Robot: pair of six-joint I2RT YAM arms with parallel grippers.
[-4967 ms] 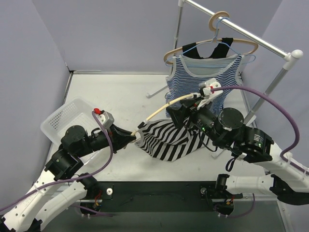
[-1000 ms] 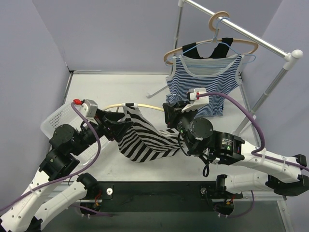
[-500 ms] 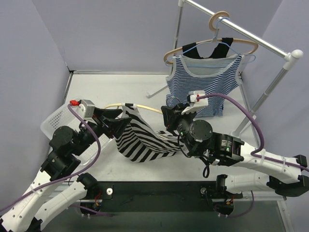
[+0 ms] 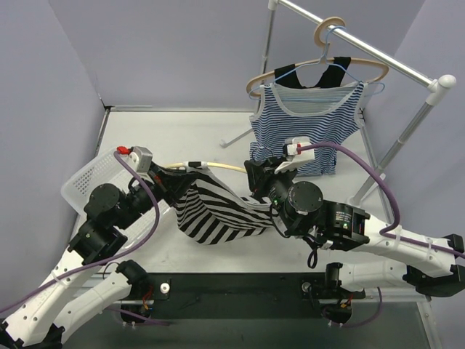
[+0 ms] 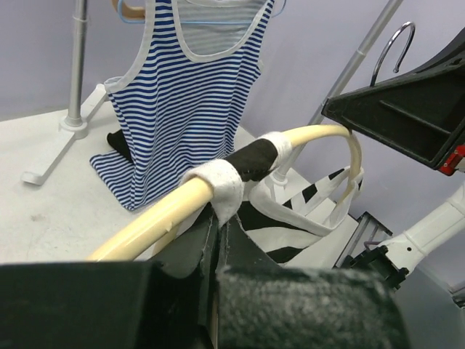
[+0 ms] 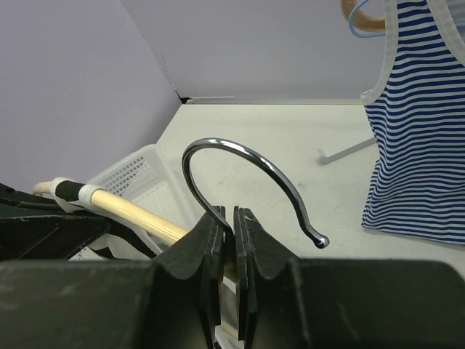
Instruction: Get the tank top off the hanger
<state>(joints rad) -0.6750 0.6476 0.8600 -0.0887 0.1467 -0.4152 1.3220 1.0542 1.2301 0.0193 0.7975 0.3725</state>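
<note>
A black-and-white striped tank top [image 4: 218, 211] hangs from a cream wooden hanger [image 4: 218, 166] held low over the table between my two arms. My left gripper [image 4: 183, 178] is shut on the tank top's white strap [image 5: 218, 187], pinched right under the hanger's arm [image 5: 145, 222], beside the strap's black stripe. My right gripper [image 6: 234, 225] is shut on the stem of the hanger's metal hook [image 6: 240, 156]. The hook curves up above the jaws. The striped cloth sags under both grippers.
A clothes rack [image 4: 363, 47] stands at the back right, its foot [image 5: 51, 163] on the table. On it hangs a blue-striped tank top [image 4: 309, 123] on other hangers. A white mesh basket [image 4: 91, 178] sits at the left, behind my left arm.
My left gripper has closed on the tank top's strap and risen slightly. The right gripper has closed on the hook and moved slightly lower.
</note>
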